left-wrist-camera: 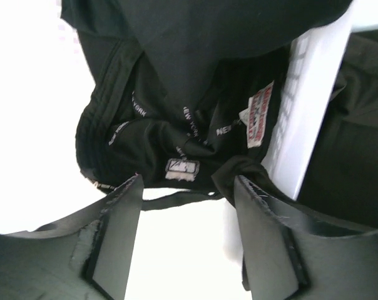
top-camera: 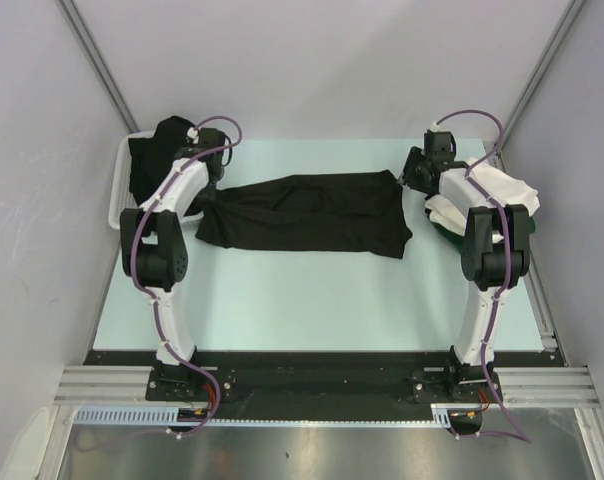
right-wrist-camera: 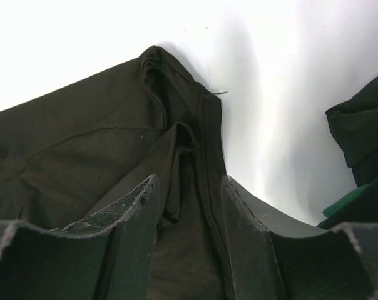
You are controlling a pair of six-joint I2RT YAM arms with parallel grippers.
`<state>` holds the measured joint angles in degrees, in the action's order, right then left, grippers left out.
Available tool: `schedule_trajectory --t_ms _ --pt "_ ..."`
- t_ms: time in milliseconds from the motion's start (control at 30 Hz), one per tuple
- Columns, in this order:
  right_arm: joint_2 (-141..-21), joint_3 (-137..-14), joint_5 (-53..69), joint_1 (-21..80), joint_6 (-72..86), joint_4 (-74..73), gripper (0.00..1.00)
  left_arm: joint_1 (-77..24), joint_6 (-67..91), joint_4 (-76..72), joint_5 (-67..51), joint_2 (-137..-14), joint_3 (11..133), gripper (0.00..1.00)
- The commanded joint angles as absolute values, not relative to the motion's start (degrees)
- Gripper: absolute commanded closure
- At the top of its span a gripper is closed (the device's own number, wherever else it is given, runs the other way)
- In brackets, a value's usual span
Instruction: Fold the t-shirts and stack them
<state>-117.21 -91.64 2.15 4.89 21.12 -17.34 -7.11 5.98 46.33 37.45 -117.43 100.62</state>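
Note:
A black t-shirt (top-camera: 302,215) lies spread crosswise on the pale table (top-camera: 312,300). My left gripper (top-camera: 210,172) hovers at its left end and is open. In the left wrist view the left gripper (left-wrist-camera: 188,182) has only the white inside of a basket between its fingers, and a black collar (left-wrist-camera: 176,134) with "NEW YORK" tape and labels lies just beyond the tips. My right gripper (top-camera: 414,172) is at the shirt's right end. In the right wrist view the right gripper (right-wrist-camera: 189,180) stands open over a fold of the black t-shirt (right-wrist-camera: 101,137), without pinching it.
A white basket (top-camera: 117,185) at the far left holds another black shirt (top-camera: 162,140); its wall (left-wrist-camera: 308,106) shows beside the collar. At the right lie a white shirt (top-camera: 507,185) and a dark green shirt (top-camera: 448,230), the green shirt (right-wrist-camera: 364,125) also in the right wrist view.

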Motion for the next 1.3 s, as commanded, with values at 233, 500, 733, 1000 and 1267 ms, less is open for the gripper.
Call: schedule_trajectory --t_ms 233,500,733,1000,1267 --pt "-112.6 -91.9 3.6 4.7 21.4 -16.7 0.5 -7.8 5.6 48.9 36.8 -108.6 104.8 0.31" --pt "-112.1 -91.1 4.4 4.7 21.9 -16.2 0.5 -9.3 5.6 51.6 35.8 -109.5 110.0 0.3" --pt "-111.8 -90.3 4.8 4.4 22.0 -16.0 0.5 -11.0 5.8 50.0 34.4 -112.8 110.7 0.29" --pt "-111.1 -88.9 5.6 2.6 22.3 -15.6 0.5 -12.0 6.4 49.8 33.4 -119.2 113.5 0.29" --pt "-111.4 -88.5 6.9 0.9 23.0 -15.0 0.49 -12.5 8.2 51.7 33.9 -123.7 114.3 0.32"
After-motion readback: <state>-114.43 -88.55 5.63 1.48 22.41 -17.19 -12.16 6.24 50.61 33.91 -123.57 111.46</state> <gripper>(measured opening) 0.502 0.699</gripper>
